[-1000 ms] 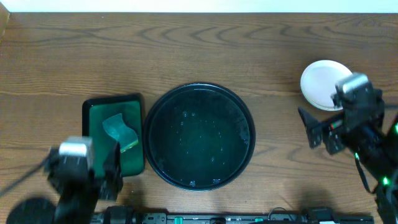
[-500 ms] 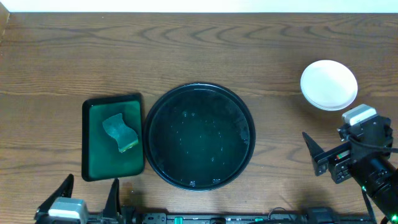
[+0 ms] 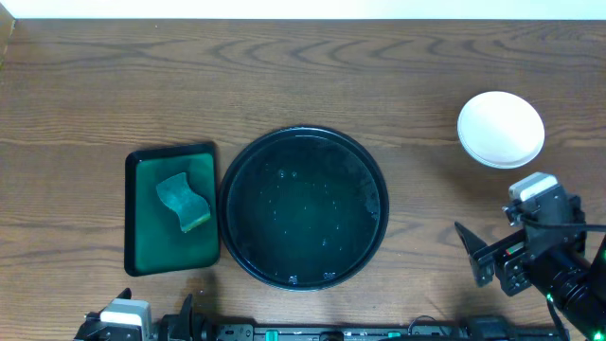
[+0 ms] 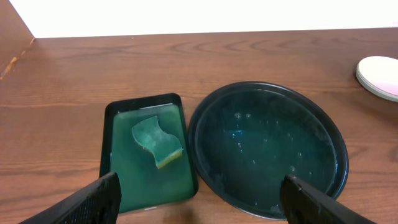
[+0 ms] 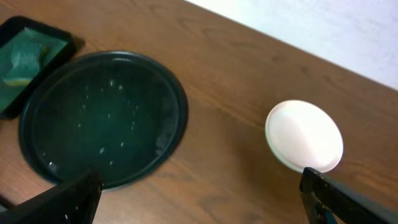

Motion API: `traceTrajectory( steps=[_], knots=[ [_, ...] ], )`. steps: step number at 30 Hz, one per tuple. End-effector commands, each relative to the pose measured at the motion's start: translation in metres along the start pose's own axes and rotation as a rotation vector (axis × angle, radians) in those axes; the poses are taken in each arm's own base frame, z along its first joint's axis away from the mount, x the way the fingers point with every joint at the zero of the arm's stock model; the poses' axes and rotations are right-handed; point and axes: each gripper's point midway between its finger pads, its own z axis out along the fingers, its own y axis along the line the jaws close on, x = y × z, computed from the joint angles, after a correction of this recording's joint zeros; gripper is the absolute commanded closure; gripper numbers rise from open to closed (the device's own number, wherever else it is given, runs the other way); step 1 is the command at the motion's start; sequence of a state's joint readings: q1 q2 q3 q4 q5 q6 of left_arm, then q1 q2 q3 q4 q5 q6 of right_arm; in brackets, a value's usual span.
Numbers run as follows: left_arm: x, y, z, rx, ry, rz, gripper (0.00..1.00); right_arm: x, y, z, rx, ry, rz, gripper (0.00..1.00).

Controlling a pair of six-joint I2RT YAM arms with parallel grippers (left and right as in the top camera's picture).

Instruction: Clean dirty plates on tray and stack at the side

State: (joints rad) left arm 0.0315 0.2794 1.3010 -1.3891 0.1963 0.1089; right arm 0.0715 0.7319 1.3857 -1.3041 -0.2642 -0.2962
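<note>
From my station, the left gripper is pulled back at the near edge of the table. Only its top pokes into the overhead view, at the bottom left. Its wrist camera shows the two fingers spread wide apart with nothing between them. The right gripper hangs over the near right part of the table, its fingers just as wide and holding nothing. The plates sit stacked on the bare wood at the right, well apart from the tray and a little farther back than its centre. I can see layered white rims from the left wrist camera, but not how many there are. The top plate looks plain white. The tray lies in the middle of the table, black and round, its floor wet with scattered droplets and a teal sheen. Just beside it on the left is a smaller green rectangular tray with a teal sponge lying in it at an angle.
</note>
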Motion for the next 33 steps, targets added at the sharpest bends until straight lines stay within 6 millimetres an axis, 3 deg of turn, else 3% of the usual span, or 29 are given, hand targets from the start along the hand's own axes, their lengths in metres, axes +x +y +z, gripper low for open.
traceTrajectory(
  steps=[1, 25, 33],
  knots=[
    [0.001, -0.001, 0.0, 0.008, 0.005, -0.001, 0.18, 0.003, 0.006, -0.001, -0.027, 0.011, 0.01, 0.01],
    [0.001, -0.001, 0.0, 0.008, 0.005, -0.001, 0.17, 0.013, 0.009, -0.002, -0.037, 0.054, 0.042, 0.01],
    [0.001, -0.001, 0.001, 0.008, 0.005, -0.001, 0.18, -0.003, 0.003, 0.001, -0.02, -0.014, 0.01, 0.01]
  ],
)
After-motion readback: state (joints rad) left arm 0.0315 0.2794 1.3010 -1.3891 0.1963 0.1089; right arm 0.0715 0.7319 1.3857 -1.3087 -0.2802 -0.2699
